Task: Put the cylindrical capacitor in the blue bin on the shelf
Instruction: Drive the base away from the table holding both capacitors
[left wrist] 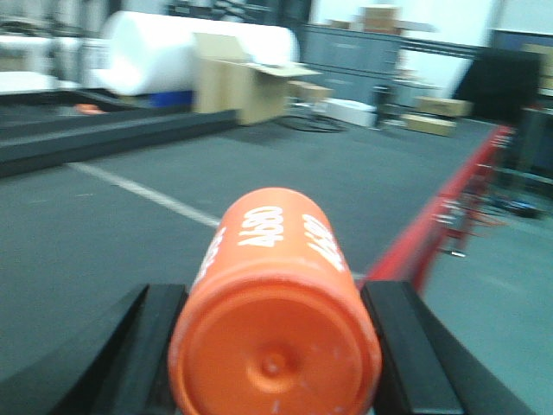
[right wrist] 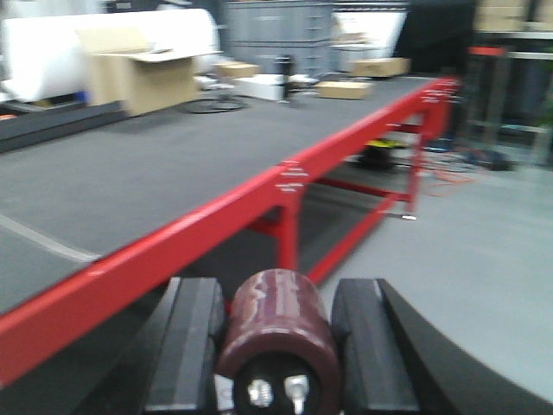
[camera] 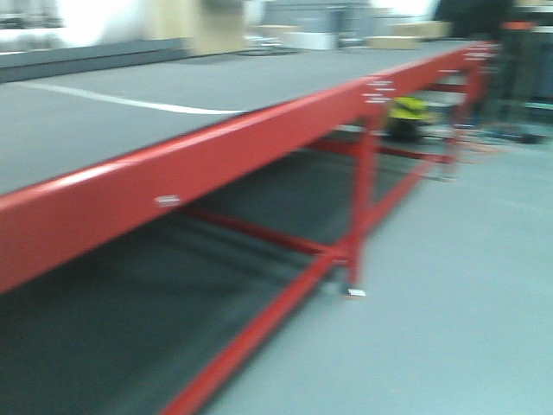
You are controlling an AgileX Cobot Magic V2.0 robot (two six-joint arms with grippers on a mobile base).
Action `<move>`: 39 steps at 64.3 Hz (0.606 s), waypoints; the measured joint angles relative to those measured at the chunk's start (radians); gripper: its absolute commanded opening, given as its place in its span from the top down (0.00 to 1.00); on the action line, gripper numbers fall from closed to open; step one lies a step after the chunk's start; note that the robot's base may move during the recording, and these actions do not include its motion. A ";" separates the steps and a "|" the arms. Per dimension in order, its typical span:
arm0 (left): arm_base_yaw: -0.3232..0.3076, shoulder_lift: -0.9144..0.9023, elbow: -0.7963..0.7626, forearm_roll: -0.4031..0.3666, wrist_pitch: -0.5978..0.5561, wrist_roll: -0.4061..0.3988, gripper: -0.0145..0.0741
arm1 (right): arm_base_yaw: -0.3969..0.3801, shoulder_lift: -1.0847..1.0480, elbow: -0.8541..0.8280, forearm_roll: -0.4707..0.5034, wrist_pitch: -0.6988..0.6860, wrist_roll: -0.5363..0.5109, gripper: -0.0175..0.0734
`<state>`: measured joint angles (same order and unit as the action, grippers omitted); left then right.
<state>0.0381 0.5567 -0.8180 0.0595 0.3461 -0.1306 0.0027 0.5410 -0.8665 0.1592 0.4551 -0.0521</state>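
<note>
The right gripper (right wrist: 278,350) is squeezing the cylindrical capacitor (right wrist: 276,322) between its two black fingers (right wrist: 186,346). The capacitor is dark red and round, and it is lying on its side. Two little silver pins (right wrist: 278,391) are sticking out of the end that is facing the right wrist camera.

The left gripper (left wrist: 275,350) is holding something too. Its jaws are pressing on both sides of an orange cylinder (left wrist: 275,294), which has white numbers on it reading 4680.

Both arms are hanging by a long table (camera: 173,95) with a dark grey top and a red frame (camera: 216,164). A thin white line (left wrist: 138,192) is running across the top. The grey floor (camera: 467,259) is showing beside the table. Far behind it, a cardboard box (left wrist: 238,86) is standing open next to a big white roll (left wrist: 155,52). Everything is looking a bit blurry.
</note>
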 measured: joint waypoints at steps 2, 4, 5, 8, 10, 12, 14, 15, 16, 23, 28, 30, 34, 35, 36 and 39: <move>0.000 0.000 0.000 0.000 0.000 0.000 0.96 | 0.000 0.000 0.000 0.000 0.000 0.000 0.99; 0.000 0.000 0.000 0.000 0.000 0.000 0.96 | 0.000 0.000 0.000 0.000 0.000 0.000 0.99; 0.000 0.000 0.000 0.000 0.000 0.000 0.96 | 0.000 0.000 0.000 0.000 0.000 0.000 0.99; 0.000 0.000 0.000 0.000 0.000 0.000 0.96 | 0.000 0.000 0.000 0.000 0.000 0.000 0.99; 0.000 0.000 0.000 0.000 0.000 0.000 0.96 | 0.000 0.000 0.000 0.000 0.000 0.000 0.99; 0.000 0.000 0.000 0.000 0.000 0.000 0.96 | 0.000 0.000 0.000 0.000 0.000 0.000 0.99; 0.000 0.000 0.000 0.000 0.000 0.000 0.96 | 0.000 0.000 0.000 0.000 0.000 0.000 0.99; 0.000 0.000 0.000 0.000 0.000 0.000 0.96 | 0.000 0.000 0.000 0.000 0.000 0.000 0.99; 0.000 0.000 0.000 0.000 0.000 0.000 0.96 | 0.000 0.000 0.000 0.000 0.000 0.000 0.99; 0.000 0.000 0.000 0.000 0.000 0.000 0.96 | 0.000 0.000 0.000 0.000 0.000 0.000 0.99; 0.000 0.000 0.000 0.000 0.000 0.000 0.96 | 0.000 0.000 0.000 0.000 0.000 0.000 0.99; 0.000 0.000 0.000 0.000 0.000 0.000 0.96 | 0.000 0.000 0.000 0.000 0.000 0.000 0.99; 0.000 0.000 0.000 0.000 0.000 0.000 0.96 | 0.000 0.000 0.000 0.000 0.000 0.000 0.99; 0.000 0.000 0.000 0.000 0.000 0.000 0.96 | 0.000 0.000 0.000 0.000 0.000 0.000 0.99; 0.000 0.000 0.000 0.000 0.000 0.000 0.96 | 0.000 0.000 0.000 0.000 0.000 0.000 0.99; 0.000 0.000 0.000 0.000 0.000 0.000 0.96 | 0.000 0.000 0.000 0.000 0.000 0.000 0.99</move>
<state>0.0381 0.5567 -0.8180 0.0595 0.3461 -0.1306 0.0027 0.5410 -0.8665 0.1592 0.4551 -0.0521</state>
